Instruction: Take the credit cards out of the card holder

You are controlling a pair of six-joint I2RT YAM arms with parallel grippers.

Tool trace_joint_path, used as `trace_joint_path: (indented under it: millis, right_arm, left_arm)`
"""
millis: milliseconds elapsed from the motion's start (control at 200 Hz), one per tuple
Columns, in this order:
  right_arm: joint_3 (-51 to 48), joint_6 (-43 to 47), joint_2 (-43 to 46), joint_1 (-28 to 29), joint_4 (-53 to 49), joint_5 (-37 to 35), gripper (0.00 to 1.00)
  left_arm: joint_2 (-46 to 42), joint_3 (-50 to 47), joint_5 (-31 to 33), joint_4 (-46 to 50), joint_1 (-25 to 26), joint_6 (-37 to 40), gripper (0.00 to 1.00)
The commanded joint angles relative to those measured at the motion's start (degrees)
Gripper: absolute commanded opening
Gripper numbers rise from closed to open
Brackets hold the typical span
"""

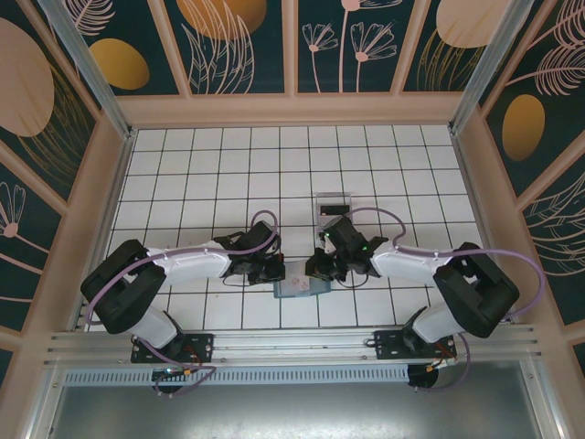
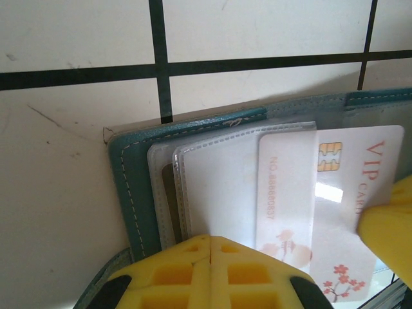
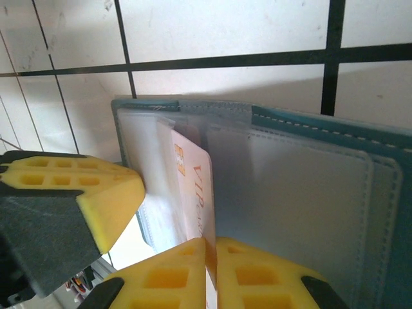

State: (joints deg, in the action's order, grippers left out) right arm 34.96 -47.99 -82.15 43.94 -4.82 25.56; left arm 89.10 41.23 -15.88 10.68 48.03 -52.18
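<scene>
At the card holder's [image 2: 132, 193] near edge, the right gripper [image 3: 210, 248] has its jaws closing on the end of the VIP card [image 2: 335, 193]. The card lies partly out of a clear sleeve [image 2: 219, 180] on the holder's panel. Just beside it at the holder's left side, the left gripper [image 2: 209, 241] has its jaws pressed together over the sleeves. Whether a sleeve lies between them is hidden.

The card is glossy and about to be held by a thin margin, so it could slip from the pads as it draws out. If the left gripper's hold is on a loose sleeve (or on nothing at all), the soft holder would likely drag along with the card or fold over it. The grippers crowd the holder, so a sideways pull could knock finger against finger.

The left wrist view gives the card's face, its chip and how much sits under the sleeve. It also shows a darker sliver in a sleeve nearer the holder's stitched outer edge, possibly another card. The right wrist view gives the card edge-on, running into the jaws, and the holder's second panel. The top view shows the holder open on the tiled table [image 1: 210, 174] between both grippers, and beyond the holder a clear tray [image 1: 334, 203] with something dark in it.
</scene>
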Motion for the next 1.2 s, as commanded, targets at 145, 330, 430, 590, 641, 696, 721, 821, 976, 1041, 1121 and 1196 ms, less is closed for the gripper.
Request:
trace_joint_path:
  millis: [145,330,430,590,641,696,721,821,976,1041,1121,1196]
  right_arm:
    - [1.0,2.3,4.4,-1.3,-6.7,-3.5,0.10]
    - [2.9,4.3,7.3,-2.3,-10.8,-4.6,0.08]
    - [4.1,5.3,8.8,-2.9,-12.6,-5.8,0.08]
    - [5.8,7.3,11.0,-3.7,-14.0,-7.9,0.06]
    - [6.5,8.8,11.4,-4.1,-14.6,-8.5,0.06]
    - [7.8,11.2,11.4,-4.3,-15.7,-10.1,0.06]
    - [8.5,12.6,11.5,-4.3,-16.3,-11.2,0.06]
    - [11.2,19.3,11.5,-4.3,-19.1,-16.3,0.04]
    - [16.4,30.6,10.0,-5.9,-24.0,-22.0,0.04]
    - [18.2,36.1,9.1,-6.0,-25.6,-25.1,0.03]
    - [19.7,42.2,8.7,-6.0,-27.1,-29.1,0.01]
    - [20.2,49.4,9.1,-6.0,-27.7,-31.4,0.00]
  left_arm:
    - [0.7,-0.2,0.7,2.7,0.3,0.5,0.02]
    - [0.6,0.4,0.7,3.1,0.3,0.8,0.02]
    - [0.7,0.6,0.6,3.2,0.3,1.0,0.02]
    - [0.5,0.9,0.5,3.5,0.3,1.1,0.02]
    - [0.5,1.0,0.6,3.7,0.2,1.3,0.02]
    - [0.4,1.1,0.7,3.7,0.3,1.3,0.02]
    - [0.4,1.0,0.6,3.7,0.2,1.3,0.02]
    - [0.3,0.9,0.6,3.7,0.3,1.3,0.02]
    - [0.0,0.8,0.8,3.5,0.2,1.5,0.02]
    - [0.2,0.7,0.7,3.4,0.3,1.3,0.02]
    - [0.2,0.7,0.7,3.4,0.3,1.4,0.02]
    - [-0.2,0.6,0.8,3.4,0.3,1.2,0.02]
